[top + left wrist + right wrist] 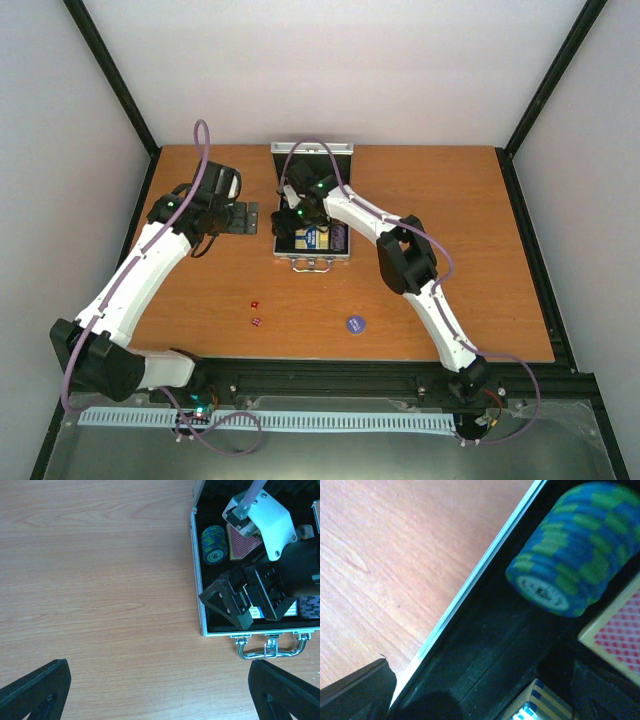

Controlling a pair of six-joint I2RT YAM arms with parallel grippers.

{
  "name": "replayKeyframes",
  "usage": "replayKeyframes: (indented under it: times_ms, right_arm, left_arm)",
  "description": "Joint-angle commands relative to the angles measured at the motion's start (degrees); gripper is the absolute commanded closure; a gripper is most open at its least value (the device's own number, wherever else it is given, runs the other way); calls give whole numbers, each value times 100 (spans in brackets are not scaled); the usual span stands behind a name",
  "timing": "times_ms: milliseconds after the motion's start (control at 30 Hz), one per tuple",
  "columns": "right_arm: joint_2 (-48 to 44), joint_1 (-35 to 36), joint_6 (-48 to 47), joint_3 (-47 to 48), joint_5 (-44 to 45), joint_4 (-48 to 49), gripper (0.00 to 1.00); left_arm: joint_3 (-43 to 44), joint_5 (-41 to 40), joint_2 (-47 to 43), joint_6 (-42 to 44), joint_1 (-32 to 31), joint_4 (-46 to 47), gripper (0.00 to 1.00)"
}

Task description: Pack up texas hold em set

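Case (pixel 312 262) lies open under the spread right gripper (pixel 297 222). The dice (pixel 256 321) and blue disc (pixel 355 323) sit loose, well in front of it towards the bases.

From the left wrist, the spread left gripper (pixel 160 700) hovers over bare table (pixel 100 605) beside the case.

The right wrist shows the chips (pixel 575 545) just ahead. It should probably rise straight up, clear of the case wall.

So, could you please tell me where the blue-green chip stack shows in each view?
Top external: not made out; the right arm covers that part of the case.
Left wrist: chip stack upper right, inside the case's left wall.
Right wrist: upper right, large and close.
Shared landmark: the case's silver rim, just left of the stack in both wrist views.
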Motion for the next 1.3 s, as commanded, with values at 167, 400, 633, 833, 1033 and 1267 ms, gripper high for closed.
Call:
replayKeyframes:
  times_ms: [167, 400, 633, 833, 1033, 1267]
  right_arm:
    - [-441, 115, -203, -685, -479, 44, 3]
    - [-573, 115, -207, -577, -2, 77, 2]
    - [-912, 119, -234, -302, 283, 456, 0]
    - [-921, 123, -126, 182, 737, -88, 0]
    - [-1145, 442, -243, -124, 1629, -725, 0]
    - [-1602, 1106, -24, -673, 2129, -1466, 0]
  left_arm:
    - [-20, 40, -142, 36, -26, 38, 0]
    - [-44, 40, -202, 56, -26, 15, 0]
    - [-77, 31, -230, 70, -26, 4, 0]
    - [7, 39, -238, 70, -26, 5, 0]
    - [294, 46, -206, 76, -26, -45, 0]
    - [770, 83, -218, -53, -25, -195, 0]
